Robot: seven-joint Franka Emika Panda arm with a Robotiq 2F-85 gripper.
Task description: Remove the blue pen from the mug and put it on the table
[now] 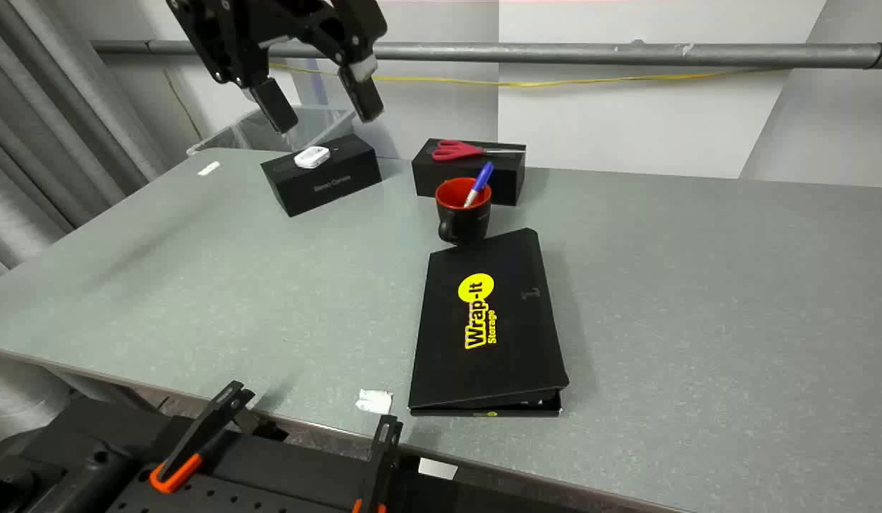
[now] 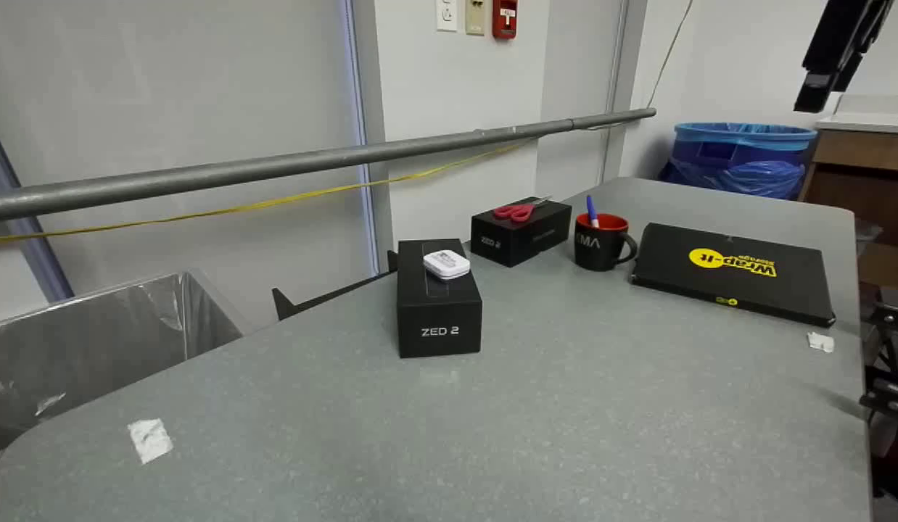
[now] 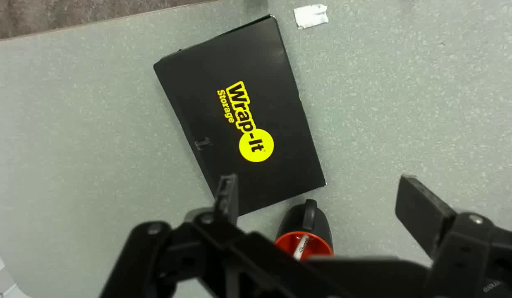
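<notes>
The mug (image 1: 464, 224) is black outside and red inside. It stands upright on the grey table (image 1: 305, 299), also in an exterior view (image 2: 598, 250). The blue pen (image 1: 481, 178) leans in it, blue end up above the rim, white barrel inside; it also shows in an exterior view (image 2: 592, 212). My gripper (image 1: 323, 114) is open and empty, high above the table and apart from the mug. In the wrist view the mug (image 3: 288, 221) lies between and below the fingers (image 3: 318, 198). The pen's white barrel (image 3: 300, 247) shows there; its blue end is hidden behind the gripper.
A black Wrap-It box (image 1: 512, 306) lies directly beside the mug, on its handle side. A black box (image 1: 427, 182) with red scissors (image 1: 455, 149) stands behind the mug. Another black box (image 1: 327, 182) carries a white case (image 1: 312, 157). A pipe (image 1: 626, 55) runs along the wall.
</notes>
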